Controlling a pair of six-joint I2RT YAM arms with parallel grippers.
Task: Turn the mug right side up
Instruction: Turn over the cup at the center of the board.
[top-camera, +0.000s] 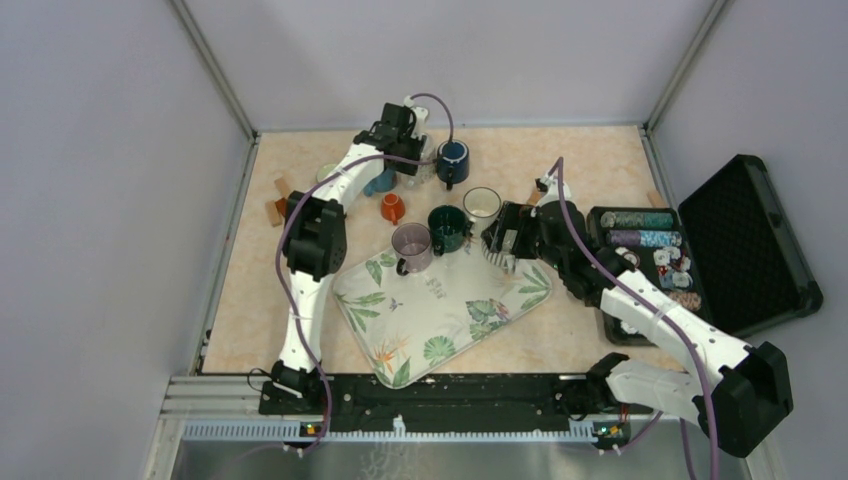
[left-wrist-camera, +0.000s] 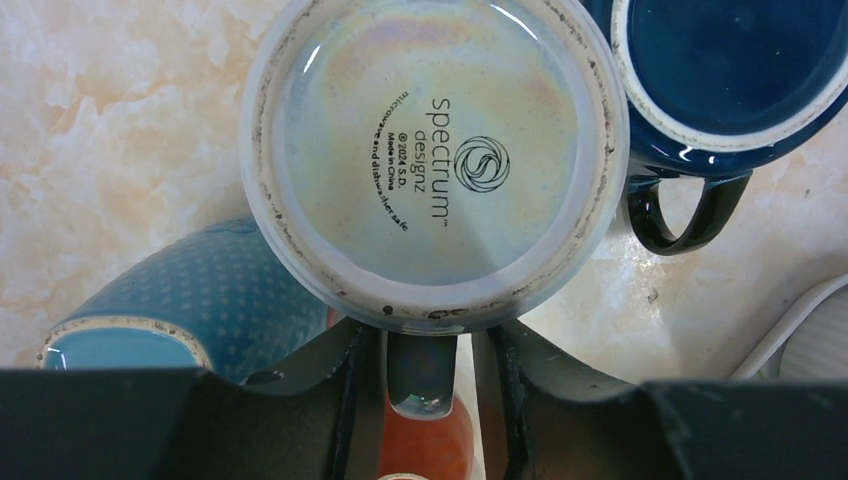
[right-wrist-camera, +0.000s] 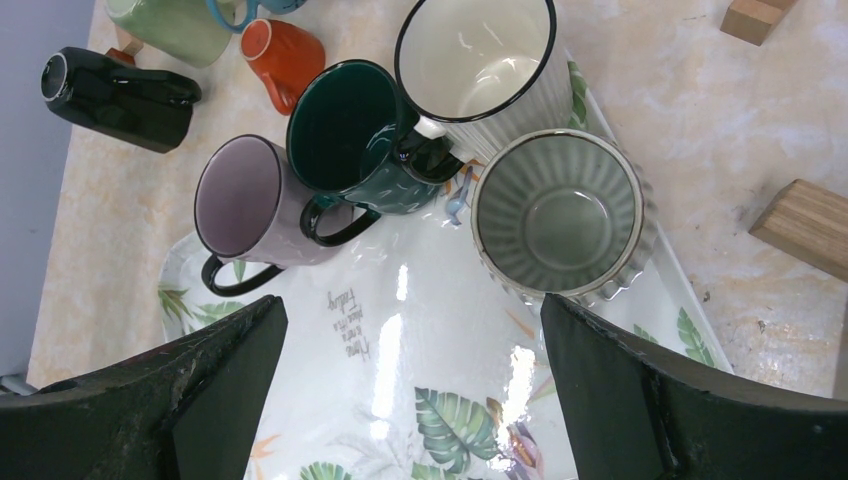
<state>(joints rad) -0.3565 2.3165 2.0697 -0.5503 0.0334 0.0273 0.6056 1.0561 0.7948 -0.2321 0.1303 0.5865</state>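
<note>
An upside-down mug with a pearly base (left-wrist-camera: 430, 150) printed "spectrum designz" fills the left wrist view. Its dark handle (left-wrist-camera: 420, 375) points toward me, between the fingers of my left gripper (left-wrist-camera: 425, 400). The left finger lies against the handle and a thin gap shows at the right finger, so the jaws stand open around it. In the top view the left gripper (top-camera: 412, 160) is at the far middle of the table and hides this mug. My right gripper (right-wrist-camera: 415, 400) is wide open and empty above the leaf-print tray (right-wrist-camera: 420, 350).
A dark blue mug (left-wrist-camera: 730, 60) touches the upturned mug on the right. A blue dotted mug (left-wrist-camera: 190, 300) and an orange cup (left-wrist-camera: 425, 450) lie nearby. Purple (right-wrist-camera: 250, 205), green (right-wrist-camera: 350, 135), white (right-wrist-camera: 485, 60) and ribbed grey (right-wrist-camera: 560, 215) cups stand at the tray's far edge. An open black case (top-camera: 750, 240) is right.
</note>
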